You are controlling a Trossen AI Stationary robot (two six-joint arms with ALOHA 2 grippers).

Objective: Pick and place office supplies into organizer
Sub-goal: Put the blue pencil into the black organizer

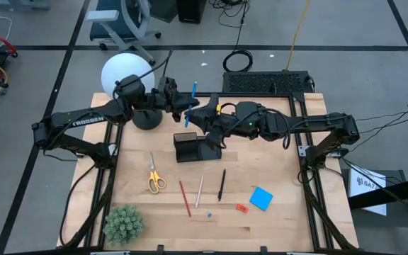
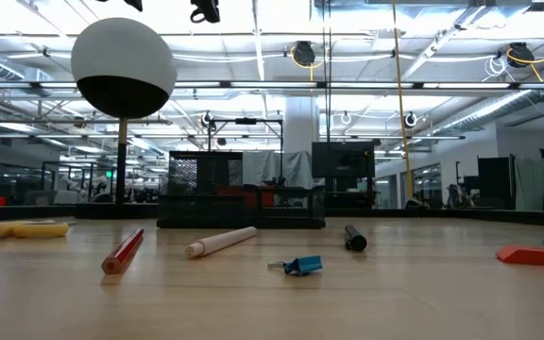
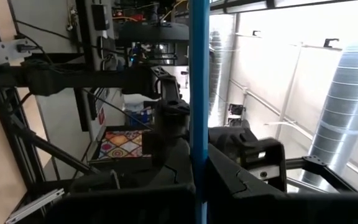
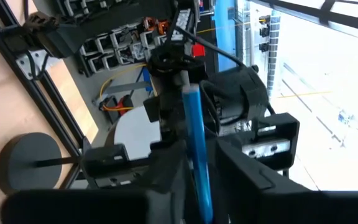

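Note:
Both grippers meet high above the table's far middle, on one thin blue pen (image 1: pixel 193 92). My left gripper (image 1: pixel 180 106) comes from the left and my right gripper (image 1: pixel 201 117) from the right; the left is shut on the pen, the right still closing on it. The black organizer (image 1: pixel 195 146) stands on the table just nearer than them. On the near table lie the yellow-handled scissors (image 1: pixel 154 177), a red pencil (image 1: pixel 184 198), a pale pencil (image 1: pixel 200 191), a black pen (image 1: pixel 222 184), a blue note pad (image 1: pixel 261 198) and a red-orange piece (image 1: pixel 241 208). My left gripper pinches the blue pen's shaft (image 3: pixel 198 186) between its two fingers, which lie across the pen. The pen is lifted clear of the table and runs on past the fingers. My right gripper is closing on the same pen's shaft (image 4: pixel 202 186) between its two fingers, coming at it from the opposite side, across the pen. Which end of the pen each is at cannot be told.
The white globe lamp (image 1: pixel 126 71) with its round black base (image 1: pixel 146 117) stands beside my left gripper. A green plant (image 1: pixel 124 224) sits at the near left corner. A tiny blue piece (image 1: pixel 209 214) lies near the pencils. A black grid box (image 1: pixel 264 83) stands at the far edge.

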